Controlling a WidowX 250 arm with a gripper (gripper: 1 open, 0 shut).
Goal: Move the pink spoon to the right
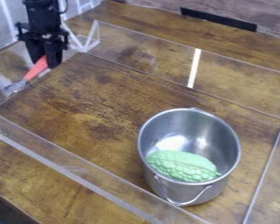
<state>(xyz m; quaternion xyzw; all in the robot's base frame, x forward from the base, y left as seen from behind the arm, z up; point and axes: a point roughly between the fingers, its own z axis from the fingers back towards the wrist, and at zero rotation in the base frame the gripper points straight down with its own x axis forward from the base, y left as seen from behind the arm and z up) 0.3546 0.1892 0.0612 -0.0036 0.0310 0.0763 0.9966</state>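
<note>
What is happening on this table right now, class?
A single black robot arm has its claw closed on the red-pink plastic handle of a small spoon at the far left of the wooden table. The spoon hangs tilted, its metal bowl end pointing down and left. Off to the right stands a round steel pot with a bumpy green vegetable inside, and nothing is touching it. The spoon has not yet been carried to the right.

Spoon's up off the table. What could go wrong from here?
1. The jaws of the black gripper hold the small pink-handled spoon near its handle end, so its metal bowl hangs tilted and may slip.
2. The clear acrylic wall stands close behind.
3. The steel pot holding the bumpy green vegetable sits rightward.
</note>
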